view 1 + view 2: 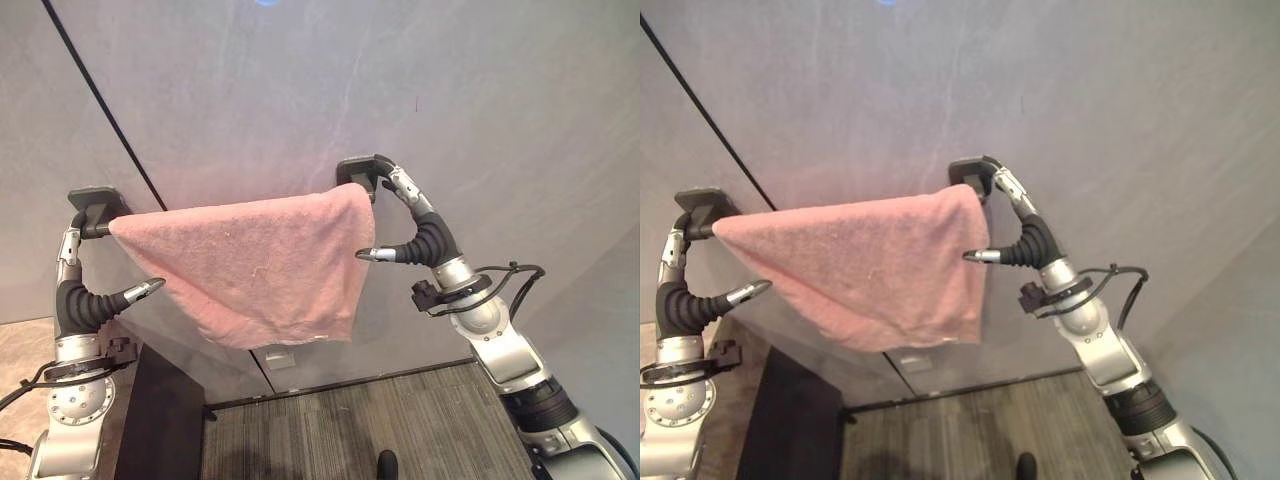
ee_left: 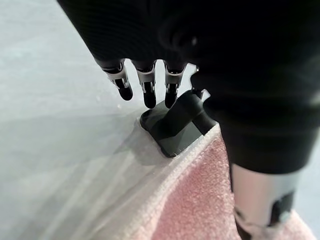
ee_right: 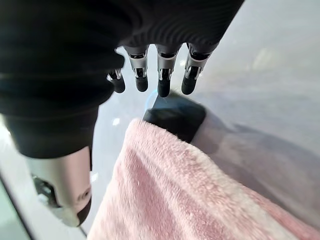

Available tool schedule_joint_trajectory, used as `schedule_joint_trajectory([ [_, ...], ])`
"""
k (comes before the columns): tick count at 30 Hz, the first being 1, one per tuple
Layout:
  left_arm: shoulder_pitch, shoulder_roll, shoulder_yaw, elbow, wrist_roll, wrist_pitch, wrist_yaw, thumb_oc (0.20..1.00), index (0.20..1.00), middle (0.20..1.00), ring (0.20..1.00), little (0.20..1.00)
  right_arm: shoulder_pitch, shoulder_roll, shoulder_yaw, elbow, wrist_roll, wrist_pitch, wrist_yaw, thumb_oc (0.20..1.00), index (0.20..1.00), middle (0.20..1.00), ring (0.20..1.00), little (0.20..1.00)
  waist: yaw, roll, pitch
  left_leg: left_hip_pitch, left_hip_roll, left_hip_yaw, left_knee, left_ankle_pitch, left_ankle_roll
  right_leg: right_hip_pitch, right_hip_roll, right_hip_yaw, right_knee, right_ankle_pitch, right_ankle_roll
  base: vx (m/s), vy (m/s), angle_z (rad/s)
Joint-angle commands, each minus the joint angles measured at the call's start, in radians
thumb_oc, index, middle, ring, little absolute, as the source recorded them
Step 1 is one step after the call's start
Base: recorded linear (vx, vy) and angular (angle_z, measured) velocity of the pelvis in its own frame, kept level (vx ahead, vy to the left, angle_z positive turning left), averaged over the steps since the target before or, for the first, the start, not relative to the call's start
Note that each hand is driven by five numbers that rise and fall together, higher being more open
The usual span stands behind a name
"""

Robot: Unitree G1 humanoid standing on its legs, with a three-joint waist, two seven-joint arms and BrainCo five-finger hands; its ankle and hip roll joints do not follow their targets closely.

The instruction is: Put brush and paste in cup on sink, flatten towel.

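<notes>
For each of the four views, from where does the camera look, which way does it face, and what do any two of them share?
Left eye view: from the head, facing the wall; pink towel on a rail between dark brackets, left hand and right hand at its ends.
Right eye view: same scene, slightly offset.
Left wrist view: along the left hand's straight fingers to the left bracket.
Right wrist view: along the right hand's fingers to the right bracket.
Shared: all four show the towel.
</notes>
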State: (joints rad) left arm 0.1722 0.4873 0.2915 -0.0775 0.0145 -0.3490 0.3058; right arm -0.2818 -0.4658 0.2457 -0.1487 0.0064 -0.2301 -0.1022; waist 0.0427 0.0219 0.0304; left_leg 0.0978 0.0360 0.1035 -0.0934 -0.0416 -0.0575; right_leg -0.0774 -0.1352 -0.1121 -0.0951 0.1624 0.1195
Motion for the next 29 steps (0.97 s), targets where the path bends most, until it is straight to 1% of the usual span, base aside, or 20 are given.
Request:
schedule_joint_trajectory([
  [1, 0.056, -0.012, -0.049, 0.142, -0.112, 0.047, -0.011, 1.000, 1.000, 1.000, 1.000, 1.000, 0.013, 0.028, -0.089, -0.052, 0.054, -0.028, -0.045, 1.000, 1.000, 1.000, 1.000, 1.000, -0.009, -0.053, 0.007, -0.040, -0.019, 0.034, 0.006, 0.023, 0.031, 0.044, -0.097, 0.040, 0.012, -0.046, 0.093, -0.01, -0.006, -0.11],
  [5, 0.062, -0.075, -0.060, 0.168, -0.205, 0.047, -0.048, 1.000, 1.000, 1.000, 1.000, 1.000, 0.139, 0.071, -0.138, -0.013, 0.162, -0.011, -0.026, 1.000, 1.000, 1.000, 1.000, 1.000, -0.024, -0.055, 0.005, -0.035, -0.019, 0.035, 0.006, 0.022, 0.031, 0.049, -0.096, 0.039, 0.015, -0.047, 0.089, 0.00, -0.007, -0.11],
  [6, 0.065, -0.088, -0.059, 0.178, -0.233, 0.048, -0.055, 1.000, 1.000, 1.000, 1.000, 1.000, 0.166, 0.076, -0.147, -0.003, 0.169, -0.006, -0.022, 1.000, 1.000, 1.000, 1.000, 1.000, -0.027, -0.054, 0.004, -0.033, -0.019, 0.034, 0.006, 0.022, 0.032, 0.052, -0.096, 0.039, 0.015, -0.049, 0.088, 0.00, 0.000, 0.00],
  [7, 0.065, -0.103, -0.060, 0.187, -0.269, 0.049, -0.073, 1.000, 1.000, 1.000, 1.000, 1.000, 0.190, 0.077, -0.155, 0.008, 0.169, -0.002, -0.017, 1.000, 1.000, 1.000, 1.000, 1.000, -0.030, -0.054, 0.005, -0.031, -0.019, 0.033, 0.006, 0.022, 0.032, 0.054, -0.096, 0.039, 0.017, -0.050, 0.087, 0.00, 0.000, 0.00],
  [8, 0.073, -0.134, -0.060, 0.205, -0.333, 0.048, -0.095, 1.000, 1.000, 1.000, 1.000, 1.000, 0.234, 0.096, -0.159, 0.041, 0.218, 0.008, -0.002, 1.000, 1.000, 1.000, 1.000, 1.000, -0.035, -0.054, 0.006, -0.028, -0.019, 0.030, 0.008, 0.021, 0.032, 0.058, -0.095, 0.038, 0.020, -0.056, 0.083, 0.00, 0.000, 0.00],
  [9, 0.072, -0.149, -0.063, 0.227, -0.371, 0.051, -0.108, 1.000, 1.000, 1.000, 1.000, 1.000, 0.254, 0.101, -0.160, 0.063, 0.230, 0.013, 0.003, 1.000, 1.000, 1.000, 1.000, 1.000, -0.038, -0.053, 0.006, -0.026, -0.019, 0.028, 0.010, 0.020, 0.033, 0.060, -0.095, 0.039, 0.024, -0.059, 0.081, 0.00, 0.000, 0.00],
  [11, 0.073, -0.159, -0.067, 0.240, -0.399, 0.054, -0.123, 1.000, 1.000, 1.000, 1.000, 1.000, 0.271, 0.103, -0.159, 0.081, 0.233, 0.018, 0.008, 1.000, 1.000, 1.000, 1.000, 1.000, -0.040, -0.052, 0.007, -0.024, -0.018, 0.026, 0.012, 0.018, 0.033, 0.061, -0.095, 0.038, 0.032, -0.066, 0.079, 0.00, 0.000, 0.00],
  [12, 0.078, -0.169, -0.071, 0.245, -0.414, 0.054, -0.129, 1.000, 1.000, 1.000, 1.000, 1.000, 0.287, 0.118, -0.153, 0.109, 0.271, 0.021, 0.015, 1.000, 1.000, 1.000, 1.000, 1.000, -0.041, -0.052, 0.009, -0.022, -0.018, 0.023, 0.014, 0.016, 0.034, 0.062, -0.095, 0.038, 0.041, -0.072, 0.076, 0.00, 0.000, 0.00],
  [14, 0.076, -0.177, -0.083, 0.272, -0.432, 0.058, -0.136, 1.000, 1.000, 1.000, 1.000, 1.000, 0.298, 0.121, -0.144, 0.143, 0.291, 0.032, 0.029, 1.000, 1.000, 1.000, 1.000, 1.000, -0.043, -0.051, 0.013, -0.019, -0.018, 0.021, 0.019, 0.015, 0.035, 0.060, -0.095, 0.040, 0.060, -0.082, 0.073, 0.01, -0.008, 0.04],
  [16, 0.068, -0.180, -0.101, 0.303, -0.432, 0.060, -0.132, 1.000, 1.000, 1.000, 1.000, 1.000, 0.297, 0.127, -0.125, 0.211, 0.290, 0.039, 0.032, 1.000, 1.000, 1.000, 1.000, 1.000, -0.043, -0.050, 0.018, -0.018, -0.017, 0.017, 0.030, 0.010, 0.036, 0.059, -0.094, 0.044, 0.081, -0.094, 0.070, 0.00, -0.004, 0.02],
  [17, 0.052, -0.185, -0.122, 0.381, -0.458, 0.072, -0.149, 1.000, 1.000, 1.000, 1.000, 1.000, 0.289, 0.118, -0.104, 0.280, 0.243, 0.053, 0.033, 1.000, 1.000, 1.000, 1.000, 1.000, -0.044, -0.049, 0.019, -0.016, -0.017, 0.013, 0.039, 0.006, 0.036, 0.059, -0.093, 0.046, 0.090, -0.100, 0.069, 0.00, 0.000, 0.00],
  [18, 0.050, -0.185, -0.122, 0.383, -0.459, 0.071, -0.149, 1.000, 1.000, 1.000, 1.000, 1.000, 0.288, 0.118, -0.104, 0.282, 0.243, 0.052, 0.033, 1.000, 1.000, 1.000, 1.000, 1.000, -0.044, -0.049, 0.020, -0.016, -0.016, 0.013, 0.039, 0.006, 0.036, 0.060, -0.093, 0.046, 0.090, -0.101, 0.069, 0.00, 0.000, 0.00],
  [20, 0.038, -0.185, -0.154, 0.454, -0.455, 0.081, -0.159, 1.000, 1.000, 1.000, 1.000, 1.000, 0.279, 0.124, -0.079, 0.408, 0.227, 0.070, 0.035, 1.000, 1.000, 1.000, 1.000, 1.000, -0.044, -0.050, 0.019, -0.013, -0.016, 0.011, 0.044, 0.004, 0.035, 0.066, -0.092, 0.043, 0.091, -0.104, 0.068, 0.00, 0.000, 0.00],
  [22, 0.009, -0.186, -0.194, 0.575, -0.435, 0.103, -0.171, 1.000, 1.000, 1.000, 1.000, 1.000, 0.253, 0.115, -0.043, 0.558, 0.131, 0.093, 0.018, 1.000, 1.000, 1.000, 1.000, 1.000, -0.045, -0.049, 0.016, -0.012, -0.015, 0.008, 0.048, 0.004, 0.034, 0.071, -0.092, 0.039, 0.095, -0.108, 0.068, 0.00, 0.000, 0.00],
  [23, 0.007, -0.186, -0.194, 0.577, -0.435, 0.102, -0.172, 1.000, 1.000, 1.000, 1.000, 1.000, 0.251, 0.116, -0.043, 0.560, 0.131, 0.092, 0.017, 1.000, 1.000, 1.000, 1.000, 1.000, -0.046, -0.049, 0.017, -0.011, -0.015, 0.008, 0.048, 0.004, 0.034, 0.072, -0.092, 0.039, 0.095, -0.109, 0.068, 0.00, -0.016, 0.03],
  [24, -0.007, -0.192, -0.225, 0.675, -0.412, 0.128, -0.189, 1.000, 1.000, 1.000, 1.000, 1.000, 0.227, 0.114, -0.019, 0.699, 0.085, 0.112, 0.017, 1.000, 1.000, 1.000, 1.000, 1.000, -0.047, -0.046, 0.015, -0.009, -0.013, 0.005, 0.045, 0.004, 0.033, 0.074, -0.091, 0.035, 0.095, -0.111, 0.067, 0.00, -0.013, 0.07],
  [26, -0.061, -0.209, -0.265, 0.913, -0.354, 0.172, -0.185, 1.000, 1.000, 1.000, 1.000, 1.000, 0.188, 0.124, -0.002, 0.925, 0.044, 0.131, 0.000, 1.000, 1.000, 1.000, 1.000, 1.000, -0.056, -0.043, 0.015, -0.003, -0.012, 0.006, 0.043, 0.005, 0.031, 0.080, -0.087, 0.035, 0.093, -0.114, 0.066, 0.00, -0.021, 0.09],
  [27, -0.073, -0.215, -0.282, 0.945, -0.355, 0.177, -0.196, 1.000, 1.000, 1.000, 1.000, 1.000, 0.173, 0.129, 0.001, 0.986, 0.043, 0.141, -0.002, 1.000, 1.000, 1.000, 1.000, 1.000, -0.058, -0.042, 0.010, -0.006, -0.011, 0.006, 0.042, 0.006, 0.030, 0.077, -0.087, 0.035, 0.090, -0.112, 0.065, 0.00, -0.021, 0.05],
  [29, -0.090, -0.231, -0.285, 1.073, -0.302, 0.192, -0.181, 1.000, 1.000, 1.000, 1.000, 1.000, 0.163, 0.129, -0.003, 1.117, 0.016, 0.153, -0.010, 1.000, 1.000, 1.000, 1.000, 1.000, -0.062, -0.041, 0.002, -0.006, -0.009, 0.007, 0.038, 0.008, 0.028, 0.081, -0.085, 0.032, 0.083, -0.111, 0.063, 0.01, -0.022, 0.05],
])
